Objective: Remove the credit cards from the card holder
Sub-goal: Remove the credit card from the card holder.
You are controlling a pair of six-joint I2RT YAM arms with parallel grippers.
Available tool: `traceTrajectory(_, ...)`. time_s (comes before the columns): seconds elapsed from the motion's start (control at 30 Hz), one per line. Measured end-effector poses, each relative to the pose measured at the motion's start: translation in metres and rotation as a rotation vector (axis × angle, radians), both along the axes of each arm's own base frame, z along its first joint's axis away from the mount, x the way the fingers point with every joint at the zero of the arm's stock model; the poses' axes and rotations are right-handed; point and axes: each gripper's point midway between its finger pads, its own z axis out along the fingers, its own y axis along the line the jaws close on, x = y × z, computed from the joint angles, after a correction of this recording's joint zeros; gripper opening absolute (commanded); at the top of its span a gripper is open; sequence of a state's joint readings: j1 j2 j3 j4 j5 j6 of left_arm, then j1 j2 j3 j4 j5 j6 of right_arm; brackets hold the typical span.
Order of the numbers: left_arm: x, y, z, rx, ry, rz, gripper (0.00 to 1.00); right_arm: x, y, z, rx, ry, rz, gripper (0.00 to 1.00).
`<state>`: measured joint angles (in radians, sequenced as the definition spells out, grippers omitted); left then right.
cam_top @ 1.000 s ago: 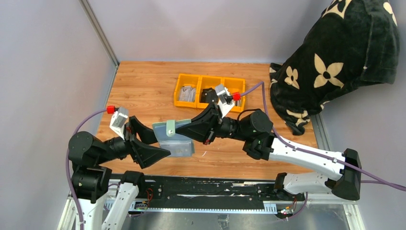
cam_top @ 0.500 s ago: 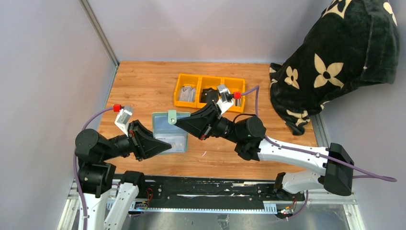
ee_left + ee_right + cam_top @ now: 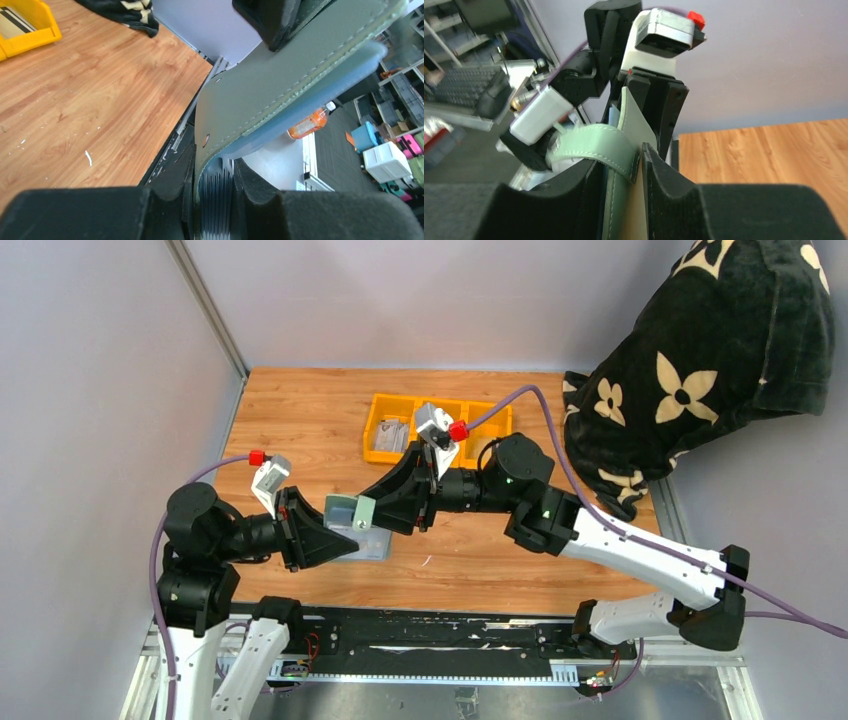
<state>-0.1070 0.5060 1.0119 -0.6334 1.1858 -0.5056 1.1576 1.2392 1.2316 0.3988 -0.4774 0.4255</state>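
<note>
At the near left part of the worktop (image 3: 300,420), the left fingers (image 3: 338,540) are clenched on the lower end of the card holder (image 3: 352,512), with the credit cards (image 3: 215,202) packed edge-on inside. The right fingers (image 3: 384,508) straddle its flap and strap; whether they pinch it or sit loose I cannot tell. I judge this the opening step: next, the flap needs drawing back and one card's edge pinching. Bare wood lies behind and to the right; the yellow bin (image 3: 400,397) sits toward the far edge, well apart.
</note>
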Motion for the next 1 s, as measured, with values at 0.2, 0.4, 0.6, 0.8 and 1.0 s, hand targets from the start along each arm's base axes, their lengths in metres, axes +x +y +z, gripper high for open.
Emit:
traceTrajectory(0.2, -0.007, 0.0, -0.003, 0.016, -0.01, -0.041, 0.0, -0.008, -0.003, -0.005, -0.171, -0.144, 0.055, 0.36)
traceTrajectory(0.4, -0.01, 0.0, -0.004, 0.023, -0.013, -0.056, 0.0, -0.006, 0.0, -0.027, -0.343, -0.235, 0.096, 0.13)
traceTrajectory(0.6, -0.012, 0.0, -0.006, 0.026, -0.014, -0.069, 0.84, -0.003, -0.001, -0.034, -0.398, -0.268, 0.096, 0.0)
traceTrajectory(0.8, -0.009, 0.002, -0.005, 0.04, -0.054, -0.025, 0.99, 0.002, 0.0, -0.034, -0.327, -0.203, 0.034, 0.0)
traceTrajectory(1.0, -0.004, 0.005, 0.004, 0.013, -0.093, 0.064, 0.96, 0.011, 0.0, -0.032, -0.094, -0.032, -0.062, 0.0)
